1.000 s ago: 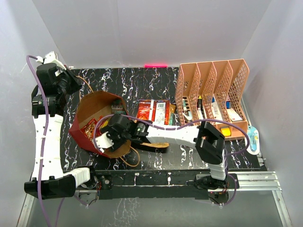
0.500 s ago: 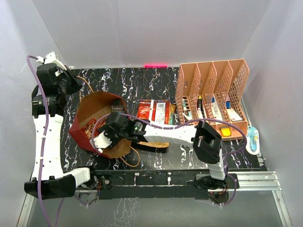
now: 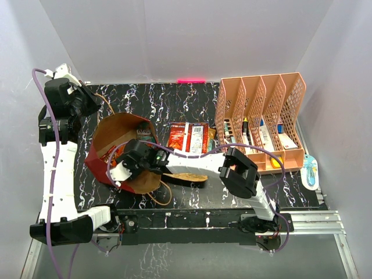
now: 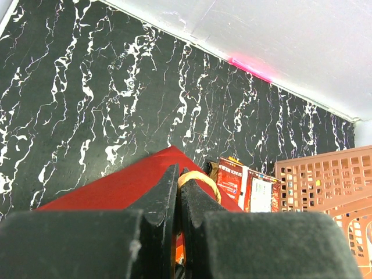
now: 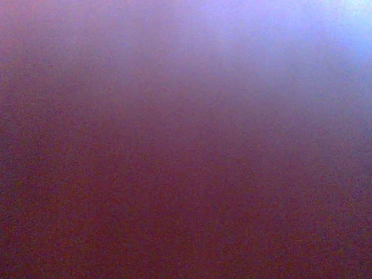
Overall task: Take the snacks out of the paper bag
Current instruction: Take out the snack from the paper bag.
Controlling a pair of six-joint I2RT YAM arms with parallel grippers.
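A: Where are the snacks lying?
B: Two packets (image 3: 188, 137) are lying near the middle of the tabletop (image 3: 174, 104), just right of the paper bag (image 3: 116, 129). More are showing inside, around the right gripper (image 3: 121, 170).
A: Is that gripper holding one?
B: I cannot tell; its camera is showing only dark blur. The left gripper (image 4: 179, 174) is pinching the cord handle (image 4: 200, 181) tight at the bag's far-left side.
A: So which way?
B: The bag is opening toward the right arm (image 3: 197, 167), so it should probably be aiming deeper left, along the bag.
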